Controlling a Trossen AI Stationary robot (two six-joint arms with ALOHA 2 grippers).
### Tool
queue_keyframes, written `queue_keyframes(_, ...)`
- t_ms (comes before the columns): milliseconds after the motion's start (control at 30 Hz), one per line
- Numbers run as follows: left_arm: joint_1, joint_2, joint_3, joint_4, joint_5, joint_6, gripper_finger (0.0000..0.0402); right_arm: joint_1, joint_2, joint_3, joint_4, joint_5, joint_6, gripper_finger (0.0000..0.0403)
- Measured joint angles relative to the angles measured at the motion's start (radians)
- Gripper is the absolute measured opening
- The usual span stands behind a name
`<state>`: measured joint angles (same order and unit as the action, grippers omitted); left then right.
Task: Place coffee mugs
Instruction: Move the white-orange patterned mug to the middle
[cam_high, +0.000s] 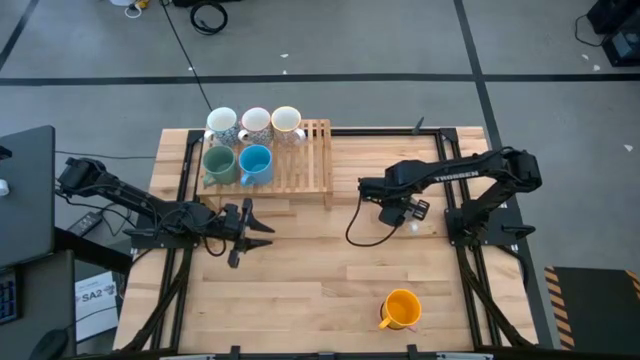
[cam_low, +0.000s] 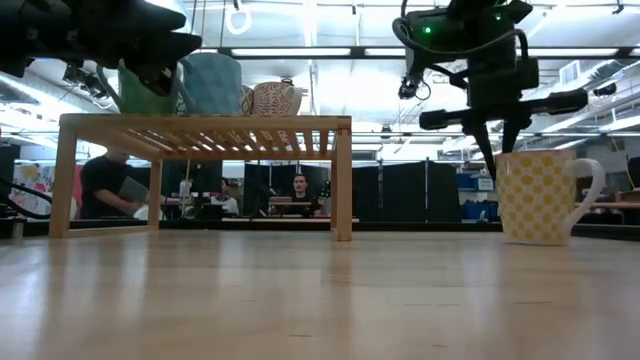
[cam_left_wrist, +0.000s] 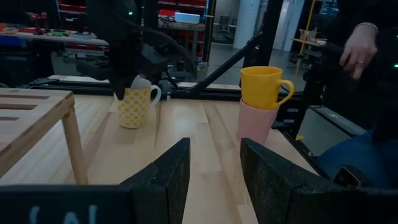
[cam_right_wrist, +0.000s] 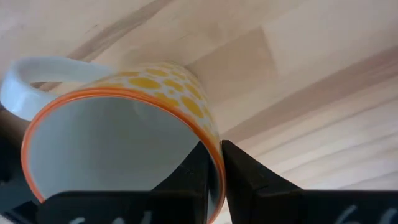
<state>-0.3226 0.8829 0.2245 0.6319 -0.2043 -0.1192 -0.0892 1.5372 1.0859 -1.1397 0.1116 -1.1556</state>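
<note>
My right gripper (cam_right_wrist: 212, 163) is pinching the rim of the yellow-dotted mug (cam_right_wrist: 134, 127), standing on the counter (cam_high: 320, 270) just right of the rack (cam_high: 300, 165). My left gripper (cam_high: 255, 226) is hovering spread beside the rack's front edge. The orange mug (cam_high: 402, 308) is sitting near the front edge.

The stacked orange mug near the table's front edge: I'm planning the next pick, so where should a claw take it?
Judging by its pose, grip the orange mug by its rim wall from above, opposite the handle. It stands upright, mouth open, nested in the pink mug, so its lower body is covered. The left claw is open and facing it.
</note>
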Motion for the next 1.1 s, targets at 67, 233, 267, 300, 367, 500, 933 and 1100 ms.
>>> queue_keyframes(67,0.000,0.000,0.000,0.000,-0.011,0.000,0.0148,0.005,0.000,0.000,0.039,0.000,0.000,0.0039)
queue_keyframes(233,0.000,0.000,0.000,0.000,-0.013,0.000,0.0148,0.013,-0.001,0.000,0.089,0.000,0.001,0.0043)
queue_keyframes(267,0.000,0.000,0.000,0.000,-0.013,0.000,0.0148,0.013,-0.001,0.000,0.096,0.000,0.000,0.0045)
queue_keyframes(300,0.000,0.000,0.000,0.000,-0.013,0.000,0.0148,0.013,-0.001,0.000,0.098,0.000,0.000,0.0047)
queue_keyframes(367,0.000,0.000,0.000,0.000,-0.013,0.000,0.0148,0.013,-0.001,0.000,0.099,0.000,0.007,0.0050)
queue_keyframes(500,0.000,0.000,0.000,0.000,-0.013,0.000,0.0148,0.013,-0.001,0.000,0.108,0.000,0.052,0.0052)
queue_keyframes(933,0.000,0.000,0.000,0.000,-0.013,0.000,0.0148,0.013,-0.002,0.000,0.136,0.000,0.087,0.0073)
queue_keyframes(1100,0.000,0.000,0.000,0.000,-0.013,-0.001,0.0148,0.013,-0.002,0.000,0.145,0.000,0.102,0.0095)
